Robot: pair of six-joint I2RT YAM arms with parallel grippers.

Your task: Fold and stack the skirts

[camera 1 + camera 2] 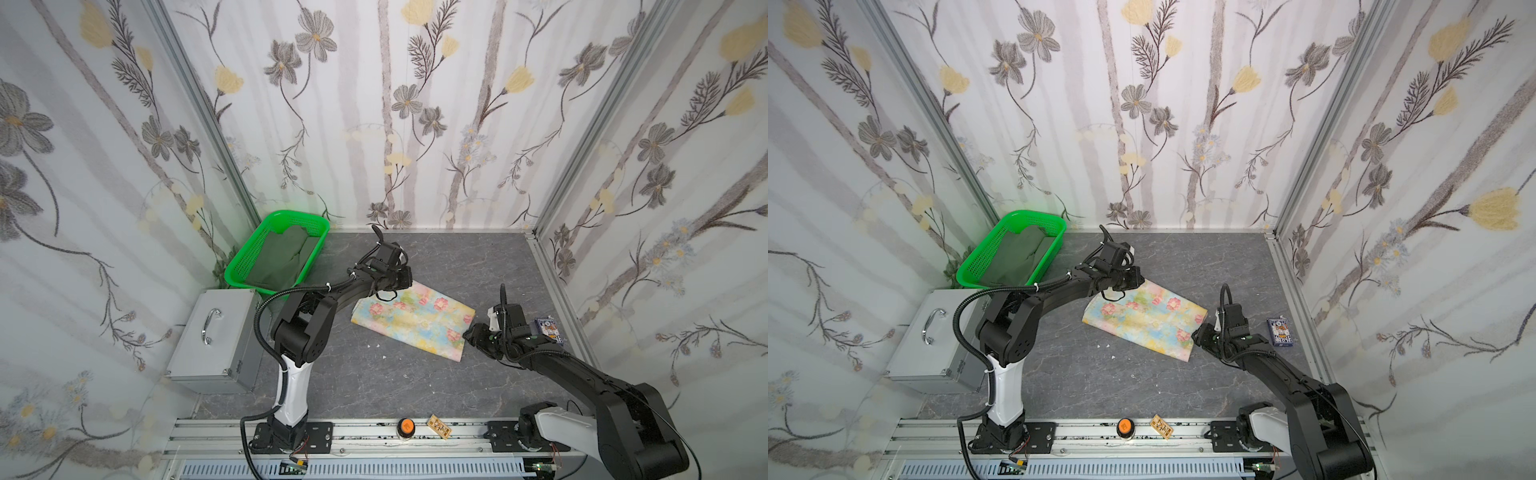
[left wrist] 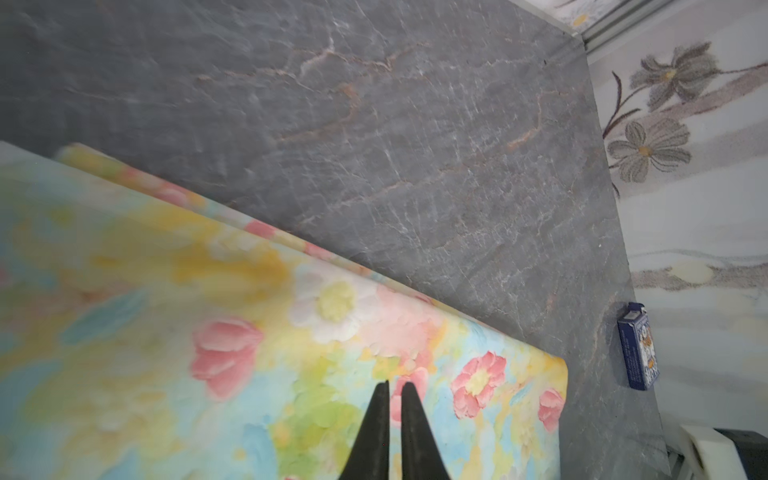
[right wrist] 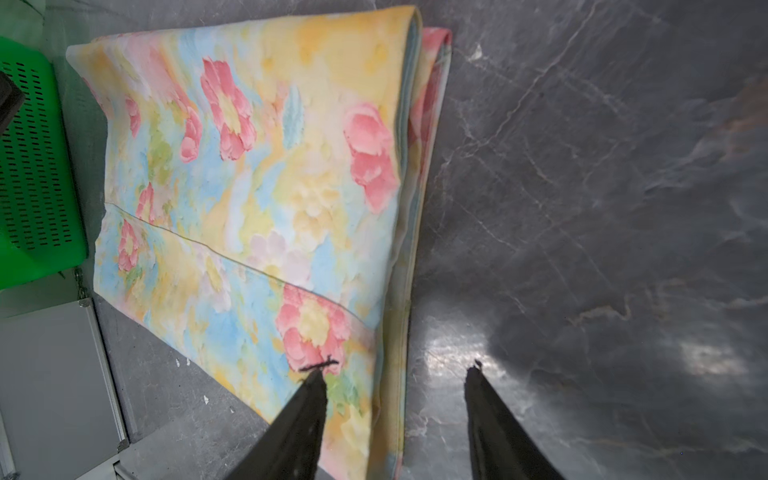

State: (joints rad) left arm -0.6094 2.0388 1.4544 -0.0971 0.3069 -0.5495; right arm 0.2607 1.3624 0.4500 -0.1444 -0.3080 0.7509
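Observation:
A pastel yellow-blue skirt with pink flowers (image 1: 415, 322) (image 1: 1146, 320) lies folded flat mid-table. My left gripper (image 1: 409, 279) (image 2: 395, 382) hovers over its far left corner, shut, with nothing between the fingers. At the skirt's near right edge my right gripper (image 1: 467, 332) (image 3: 398, 368) stands open, with one finger over the cloth (image 3: 249, 187) and the other over bare table. The dark olive green skirt (image 1: 282, 257) (image 1: 1017, 253) lies bunched inside the green basket.
The green mesh basket (image 1: 245, 266) (image 3: 33, 166) stands at the back left, with a silver metal case (image 1: 216, 336) in front of it. A blue card box (image 1: 548, 328) (image 2: 638, 347) lies by the right wall. An orange button (image 1: 406, 426) sits on the front rail.

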